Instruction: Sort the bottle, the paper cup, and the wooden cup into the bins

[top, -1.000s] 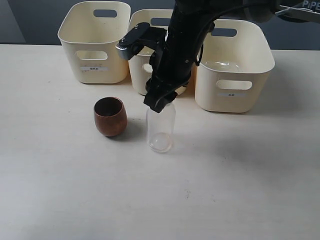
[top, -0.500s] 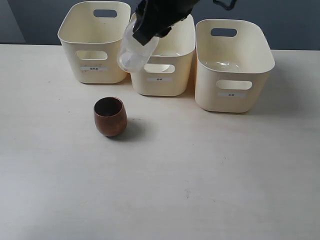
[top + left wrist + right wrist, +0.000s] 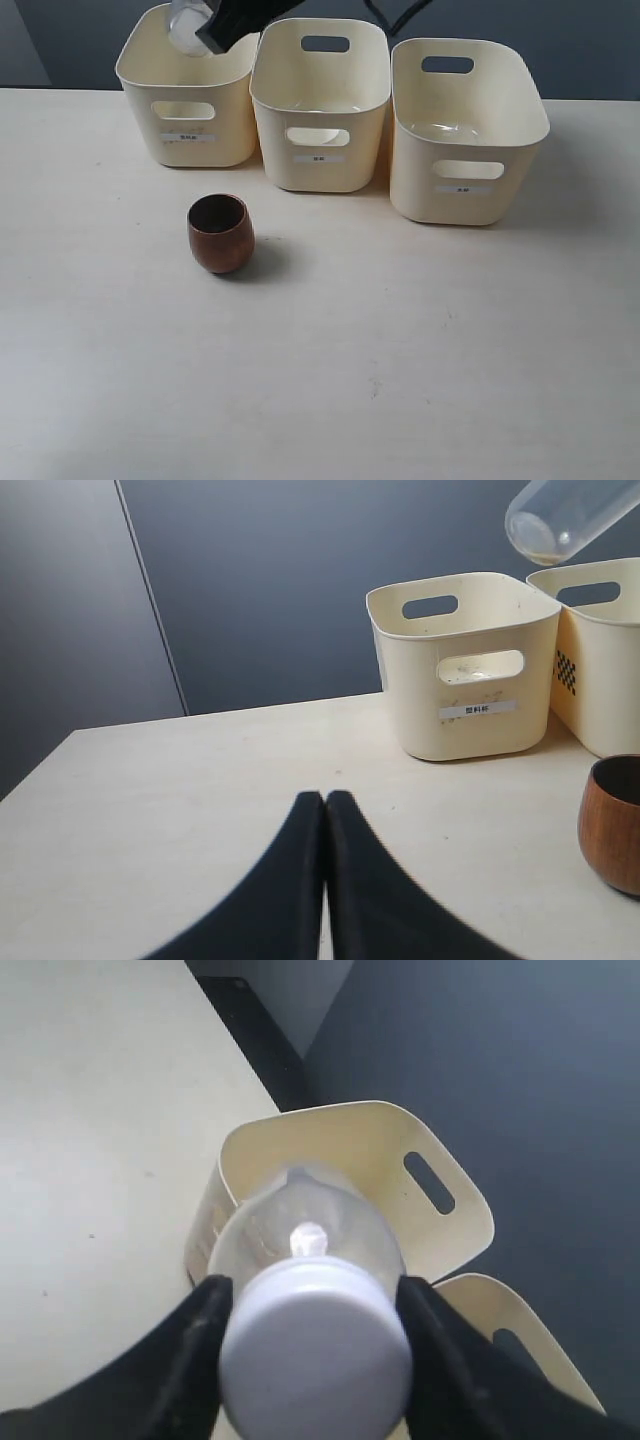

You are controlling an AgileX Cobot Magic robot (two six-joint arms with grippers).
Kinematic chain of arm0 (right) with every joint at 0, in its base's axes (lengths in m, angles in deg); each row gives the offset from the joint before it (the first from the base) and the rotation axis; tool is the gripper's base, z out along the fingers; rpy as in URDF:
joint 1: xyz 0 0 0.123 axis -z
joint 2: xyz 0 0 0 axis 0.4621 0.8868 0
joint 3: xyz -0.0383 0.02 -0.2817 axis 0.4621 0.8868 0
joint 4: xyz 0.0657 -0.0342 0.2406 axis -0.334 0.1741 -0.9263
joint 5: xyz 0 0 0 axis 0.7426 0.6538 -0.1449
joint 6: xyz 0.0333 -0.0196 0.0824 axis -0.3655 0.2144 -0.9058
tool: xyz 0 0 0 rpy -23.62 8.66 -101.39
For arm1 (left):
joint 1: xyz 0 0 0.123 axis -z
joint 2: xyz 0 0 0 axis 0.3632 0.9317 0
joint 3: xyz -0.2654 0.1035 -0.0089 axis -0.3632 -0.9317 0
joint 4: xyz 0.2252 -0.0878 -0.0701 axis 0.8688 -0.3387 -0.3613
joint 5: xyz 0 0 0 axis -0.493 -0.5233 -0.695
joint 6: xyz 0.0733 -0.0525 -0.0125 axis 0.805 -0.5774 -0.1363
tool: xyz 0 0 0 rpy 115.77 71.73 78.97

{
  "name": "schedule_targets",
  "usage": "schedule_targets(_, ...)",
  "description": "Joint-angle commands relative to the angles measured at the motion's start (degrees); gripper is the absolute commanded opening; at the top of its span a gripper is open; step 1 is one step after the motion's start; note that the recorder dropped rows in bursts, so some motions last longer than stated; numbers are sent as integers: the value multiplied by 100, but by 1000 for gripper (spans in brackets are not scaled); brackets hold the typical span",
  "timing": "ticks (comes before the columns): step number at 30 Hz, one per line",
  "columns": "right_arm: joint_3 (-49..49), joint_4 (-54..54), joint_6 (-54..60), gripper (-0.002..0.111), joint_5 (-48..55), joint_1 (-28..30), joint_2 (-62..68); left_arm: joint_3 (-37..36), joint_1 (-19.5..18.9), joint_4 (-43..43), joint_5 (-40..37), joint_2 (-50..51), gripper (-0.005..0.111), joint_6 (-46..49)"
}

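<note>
table: pale cream top (image 3: 450, 380), matte, a few faint specks and scuffs, fills most of what I see below me; far side runs straight against the wall
wall: dark blue-grey (image 3: 290, 570), flat, plain, right behind the table
wall panel: lighter grey section (image 3: 70, 630) in my left wrist view, thin slanted seam (image 3: 150, 595) between it and the darker part
dark strip: black band (image 3: 262, 1040) past the table edge in my right wrist view; floor or trim, can't tell
light: soft, even, from above; short blurry shadows on the tabletop
</note>
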Motion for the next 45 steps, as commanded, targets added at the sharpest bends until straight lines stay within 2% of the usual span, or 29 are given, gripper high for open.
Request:
schedule_targets(1, -11, 27, 43, -1, -656, 9, 333, -10, -3, 0, 40, -28, 0, -10)
schedule_targets(6, -65, 27, 43, -1, -1236, 44, 599, -10, -3, 0, 40, -28, 0, -10)
schedule_targets(19, -1343, 27, -88, -1, -472, 146, 1542, -10, -3, 0, 40, -28, 0, -10)
schedule_targets(27, -1627, 220, -525, -1, -298, 284, 1911, -10, -3, 0, 40, -28, 0, -10)
schedule_targets(45, -1672, 300, -548, -1, -446, 315, 2214, -10, -3, 0, 40, -28, 0, -10)
